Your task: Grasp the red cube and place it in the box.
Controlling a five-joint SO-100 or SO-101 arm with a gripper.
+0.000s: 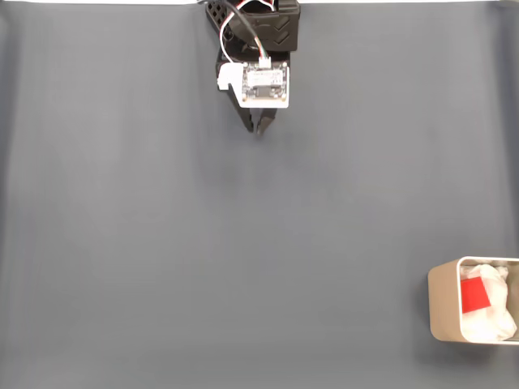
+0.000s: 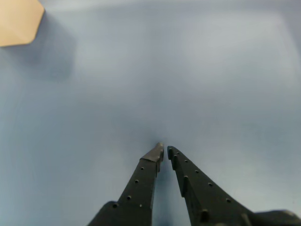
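Note:
The red cube (image 1: 474, 295) lies inside the box (image 1: 443, 301) at the bottom right of the fixed view, resting on crumpled white lining. My gripper (image 1: 260, 130) hangs at the top centre of that view, far from the box, with its black fingers pointing down the picture. In the wrist view the gripper (image 2: 164, 149) is shut, its two tips nearly touching with nothing between them. A beige corner of the box (image 2: 18, 20) shows at the top left of the wrist view.
A plain dark grey cloth (image 1: 243, 259) covers the table. The arm's base and white camera board (image 1: 265, 81) sit at the far edge. The box stands against the right edge of the fixed view.

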